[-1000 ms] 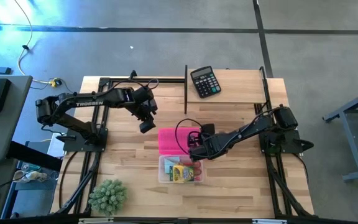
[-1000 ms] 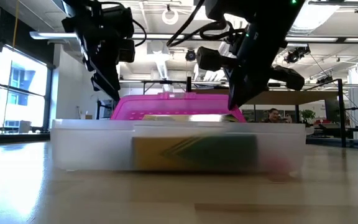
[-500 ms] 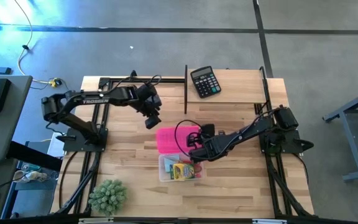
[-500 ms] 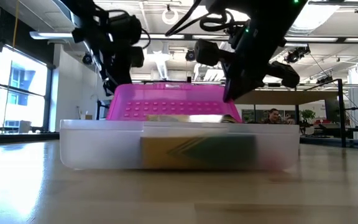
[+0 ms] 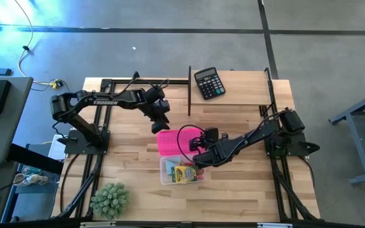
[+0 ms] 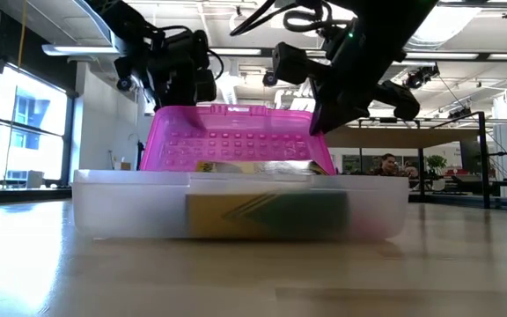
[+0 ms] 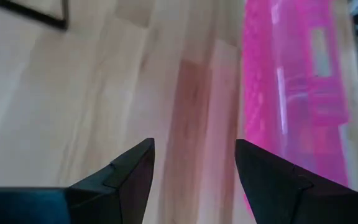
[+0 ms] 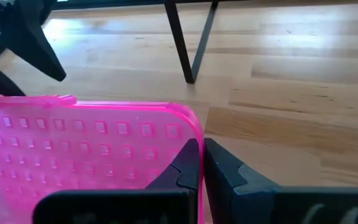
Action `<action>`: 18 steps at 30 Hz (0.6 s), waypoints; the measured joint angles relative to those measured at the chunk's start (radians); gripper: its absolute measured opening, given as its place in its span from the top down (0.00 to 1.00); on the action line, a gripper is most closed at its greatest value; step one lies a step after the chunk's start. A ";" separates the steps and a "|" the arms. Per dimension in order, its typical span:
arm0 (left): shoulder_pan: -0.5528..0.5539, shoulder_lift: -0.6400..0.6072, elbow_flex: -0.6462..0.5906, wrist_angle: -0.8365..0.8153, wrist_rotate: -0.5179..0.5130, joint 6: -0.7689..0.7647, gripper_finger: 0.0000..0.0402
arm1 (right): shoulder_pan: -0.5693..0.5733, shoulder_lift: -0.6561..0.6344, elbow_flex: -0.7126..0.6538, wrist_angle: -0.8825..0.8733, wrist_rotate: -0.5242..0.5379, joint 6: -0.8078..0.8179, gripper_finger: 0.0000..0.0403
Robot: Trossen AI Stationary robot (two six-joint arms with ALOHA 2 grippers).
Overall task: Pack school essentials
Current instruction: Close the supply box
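Note:
A clear plastic box point(image 5: 181, 171) stands on the table with a yellow-green crayon pack point(image 5: 184, 175) inside; it also shows in the low view point(image 6: 236, 207). Its pink lid point(image 5: 172, 140) rises slanting from the box's far side point(image 6: 236, 141). My right gripper point(image 5: 199, 154) is shut on the lid's right edge. My left gripper point(image 5: 158, 124) is open and empty, hovering just beyond the lid's far left corner; the lid shows beside its fingers point(image 7: 297, 93). The pens, pencils, scissors and notepad do not show. My right gripper pinches the pink lid's right side edge point(image 8: 194, 146) between its two fingers, near a rounded corner. The fingers come from the table's right side, slanting down. The lid stands tilted, its free edge raised point(image 6: 236, 110) and its lower edge at the box's far rim.
A black calculator point(image 5: 208, 83) lies at the far edge. A black upright frame point(image 5: 189, 88) stands left of it. A green spiky plant point(image 5: 110, 199) sits at the near left. Bare wood lies right of the box.
My right gripper has raised the lid's free edge, so the lid has tipped up steeper about the box's far rim. My left gripper has moved toward the table's right, closer to the lid's far left corner. The box has shifted slightly left.

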 joint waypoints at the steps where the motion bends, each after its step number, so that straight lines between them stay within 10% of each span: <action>1: -0.001 0.000 0.000 0.009 0.016 0.000 0.47 | 0.000 0.000 0.000 0.001 0.000 -0.003 1.00; 18: -0.074 0.000 0.002 0.009 0.046 -0.003 0.47 | -0.001 0.000 0.000 0.045 -0.004 -0.006 1.00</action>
